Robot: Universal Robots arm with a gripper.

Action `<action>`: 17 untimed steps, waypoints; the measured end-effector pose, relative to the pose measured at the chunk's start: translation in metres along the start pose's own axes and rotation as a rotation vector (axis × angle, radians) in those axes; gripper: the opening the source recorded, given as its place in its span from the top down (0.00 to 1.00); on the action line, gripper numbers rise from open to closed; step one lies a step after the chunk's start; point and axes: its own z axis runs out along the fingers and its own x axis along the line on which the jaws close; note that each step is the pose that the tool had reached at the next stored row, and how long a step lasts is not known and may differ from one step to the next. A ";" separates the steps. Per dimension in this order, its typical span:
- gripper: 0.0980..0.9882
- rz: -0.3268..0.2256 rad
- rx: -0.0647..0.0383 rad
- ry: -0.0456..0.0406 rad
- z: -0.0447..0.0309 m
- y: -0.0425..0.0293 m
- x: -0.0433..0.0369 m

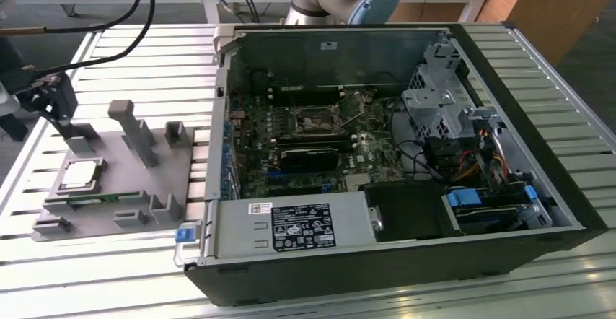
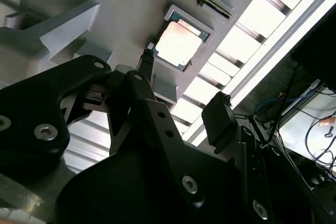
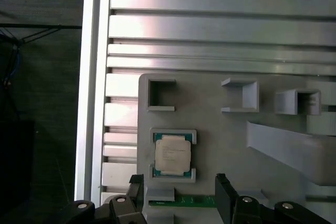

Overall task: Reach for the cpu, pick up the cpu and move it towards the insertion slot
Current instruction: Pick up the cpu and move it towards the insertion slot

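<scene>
Hovering over the edge of the grey fixture (image 1: pixel 144 189) on the exterior view's left, hand (image 3: pixel 178 195) is spread wide, nothing gripped. cpu (image 3: pixel 172 155) lies flat in a framed recess of the fixture, silvery top up, near the hand, not touching it. Green memory strip (image 3: pixel 195 201) sits in the fixture beside the cpu. Open computer case (image 1: pixel 385 261) stands just beside the fixture on the exterior view's right; insertion slot (image 1: pixel 315 122) is inside it, well apart from the fixture.

Downward-facing gripper (image 3: pixel 178 182), its black fingers (image 3: pixel 224 198) spread wide apart.
</scene>
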 end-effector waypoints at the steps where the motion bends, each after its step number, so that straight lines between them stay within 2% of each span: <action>1: 0.38 0.000 0.000 0.0000 0.0010 -0.0001 0.0000; 17: 0.38 0.000 0.000 0.0000 0.0111 -0.0015 0.0038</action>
